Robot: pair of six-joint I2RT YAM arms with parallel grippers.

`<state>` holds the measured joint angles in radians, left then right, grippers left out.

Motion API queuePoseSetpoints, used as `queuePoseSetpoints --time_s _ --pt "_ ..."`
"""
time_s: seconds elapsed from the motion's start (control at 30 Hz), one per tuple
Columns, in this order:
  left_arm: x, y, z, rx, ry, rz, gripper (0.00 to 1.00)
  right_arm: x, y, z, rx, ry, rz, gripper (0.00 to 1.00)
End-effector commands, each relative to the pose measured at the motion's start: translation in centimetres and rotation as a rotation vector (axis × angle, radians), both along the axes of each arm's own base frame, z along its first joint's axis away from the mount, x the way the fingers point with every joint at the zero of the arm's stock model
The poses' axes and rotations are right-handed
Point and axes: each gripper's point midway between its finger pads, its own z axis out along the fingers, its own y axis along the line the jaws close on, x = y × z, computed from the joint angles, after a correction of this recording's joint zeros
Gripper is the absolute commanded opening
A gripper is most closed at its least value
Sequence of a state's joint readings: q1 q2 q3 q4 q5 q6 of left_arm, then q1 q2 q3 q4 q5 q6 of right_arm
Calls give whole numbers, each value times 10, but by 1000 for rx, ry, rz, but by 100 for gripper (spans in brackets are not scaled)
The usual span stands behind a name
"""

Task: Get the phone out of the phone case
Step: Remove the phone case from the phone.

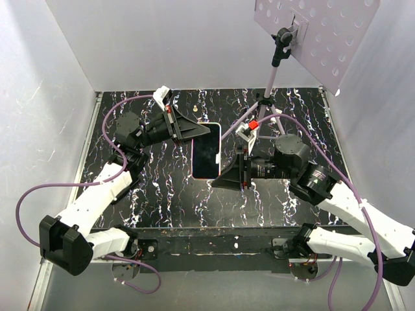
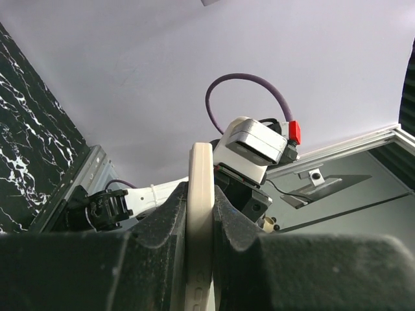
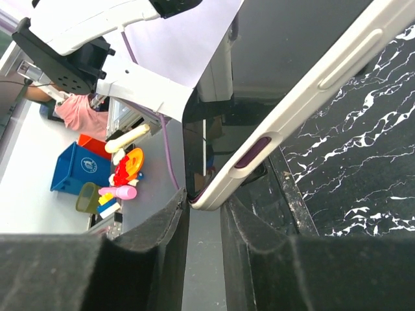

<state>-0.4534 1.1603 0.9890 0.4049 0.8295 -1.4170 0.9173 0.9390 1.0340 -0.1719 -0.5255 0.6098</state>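
Note:
The phone (image 1: 206, 152), dark screen up, sits in a cream case (image 1: 218, 148) and is held over the middle of the black marbled table (image 1: 162, 194). My left gripper (image 1: 195, 131) is shut on the case's far left corner; in the left wrist view the cream case edge (image 2: 200, 175) stands clamped between the fingers (image 2: 162, 227) of that gripper (image 2: 200, 217). My right gripper (image 1: 225, 176) is closing on the near right corner. In the right wrist view the case corner (image 3: 214, 197) sits between the tips of this gripper (image 3: 204, 214), with the screen (image 3: 292, 45) above.
A tripod (image 1: 267, 91) carrying a white perforated board (image 1: 318, 32) stands at the back right, its feet near my right wrist. A small cream peg (image 1: 196, 109) lies behind the phone. White walls (image 1: 39, 97) close in the left, back and right sides.

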Motion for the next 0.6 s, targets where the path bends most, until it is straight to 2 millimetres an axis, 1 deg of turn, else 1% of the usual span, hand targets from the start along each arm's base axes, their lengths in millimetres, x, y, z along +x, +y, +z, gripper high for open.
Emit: queuePoseSetpoints --time_s 0.0,0.03,0.07,0.1,0.13,0.3,0.37,0.43,0.5,0.53,0.57 --pt "-13 5 19 -51 -25 -20 0 4 2 24 88 -86 14 29" --pt "-13 4 19 -52 -19 -23 0 5 3 24 88 -94 13 28" --pt "-15 5 20 -55 -18 -31 0 7 4 23 86 -114 16 18" --pt "-16 5 20 -57 -12 -41 0 8 4 22 83 -145 19 13" --pt "-17 5 20 -66 -1 -49 0 11 3 19 70 -170 8 2" --pt "-30 8 31 -124 1 -90 0 36 -1 -2 -25 -352 -68 1" --pt "-36 8 34 -139 0 -101 0 55 -1 -5 -89 -393 -138 1" --pt "-39 7 35 -156 5 -106 0 71 -1 -15 -169 -429 -176 1" --pt "-42 8 35 -164 3 -110 0 89 -3 -18 -206 -418 -267 1" --pt "-40 9 34 -164 -14 -92 0 92 -7 -21 -225 -387 -295 1" --pt "-38 11 35 -167 -39 -62 0 88 -9 -22 -223 -349 -298 1"
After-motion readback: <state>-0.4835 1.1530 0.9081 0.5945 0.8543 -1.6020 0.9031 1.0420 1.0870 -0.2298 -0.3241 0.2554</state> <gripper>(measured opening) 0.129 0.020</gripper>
